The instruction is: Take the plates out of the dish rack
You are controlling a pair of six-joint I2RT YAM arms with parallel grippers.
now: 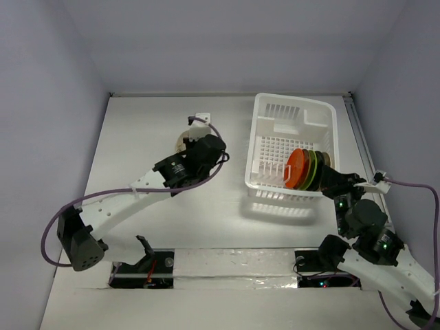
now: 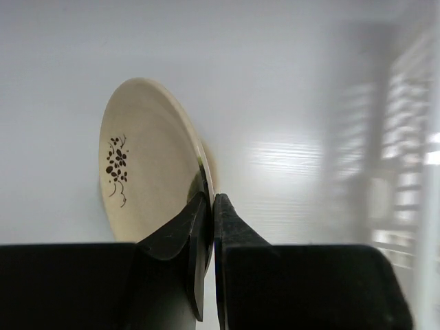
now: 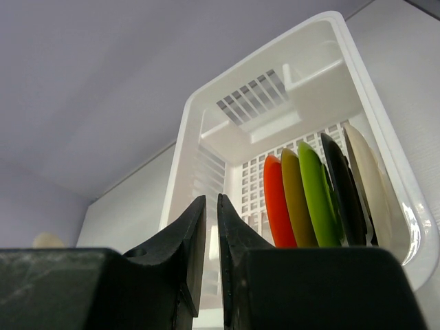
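Note:
The white dish rack [image 1: 275,113] stands at the right back of the table. Several plates [image 1: 303,169] stand on edge in its near end: orange [image 3: 277,203], olive [image 3: 295,196], lime green [image 3: 317,192], a dark one [image 3: 344,189] and a beige one [image 3: 368,179]. My right gripper [image 3: 212,206] is shut and empty, at the rack's [image 3: 192,137] near end, right of the plates; in the top view [image 1: 332,177] it is beside them. My left gripper [image 2: 210,206] is shut on the rim of a beige plate with a dark flower print [image 2: 148,158], held on edge left of the rack [image 1: 181,140].
The white table [image 1: 137,137] is walled by pale grey panels at the back and both sides. The arm bases and cables sit at the near edge. The rack shows blurred at the right of the left wrist view [image 2: 405,137].

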